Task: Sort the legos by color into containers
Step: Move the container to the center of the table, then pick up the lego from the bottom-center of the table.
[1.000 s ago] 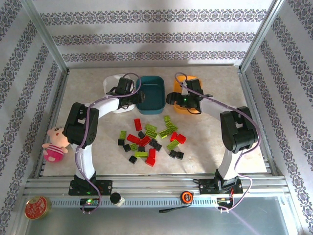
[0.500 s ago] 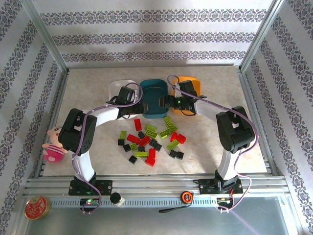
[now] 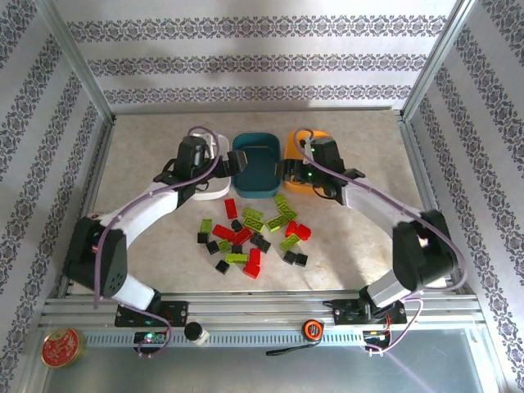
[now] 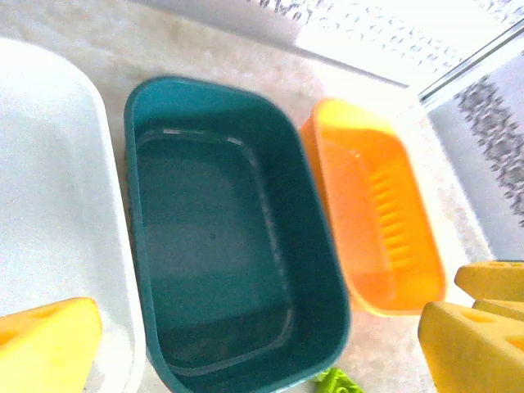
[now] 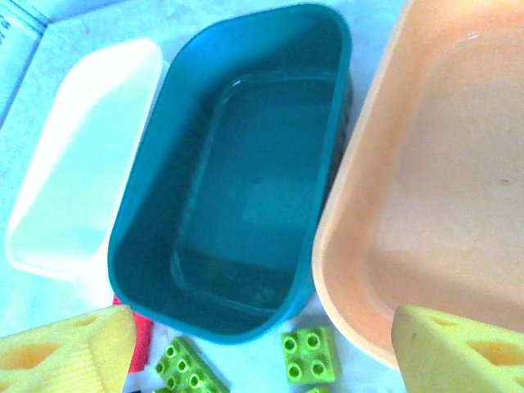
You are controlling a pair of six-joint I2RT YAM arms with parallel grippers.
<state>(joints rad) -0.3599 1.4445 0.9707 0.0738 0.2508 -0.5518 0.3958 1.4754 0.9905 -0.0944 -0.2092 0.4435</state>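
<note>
Three containers stand in a row at the back: a white tub (image 3: pixel 214 141), a dark teal tub (image 3: pixel 254 164) and an orange tub (image 3: pixel 296 146). All three look empty in the wrist views. Red, lime green and black legos (image 3: pixel 250 233) lie scattered on the table in front of them. My left gripper (image 3: pixel 228 168) hangs open over the near end of the teal tub (image 4: pixel 221 246), its yellow fingers (image 4: pixel 45 344) spread wide with nothing between them. My right gripper (image 3: pixel 286 173) is open above the teal tub's near rim (image 5: pixel 246 164) and a green lego (image 5: pixel 311 354), holding nothing.
A round red tin (image 3: pixel 61 348) and a tape measure (image 3: pixel 311 329) lie on the front rail. Patterned walls and metal posts enclose the table on three sides. A red lego (image 5: pixel 141 340) lies just in front of the teal tub.
The left jaws have opened wide. The left arm has stretched out low to the left. The right arm's elbow has swung down to the right.
</note>
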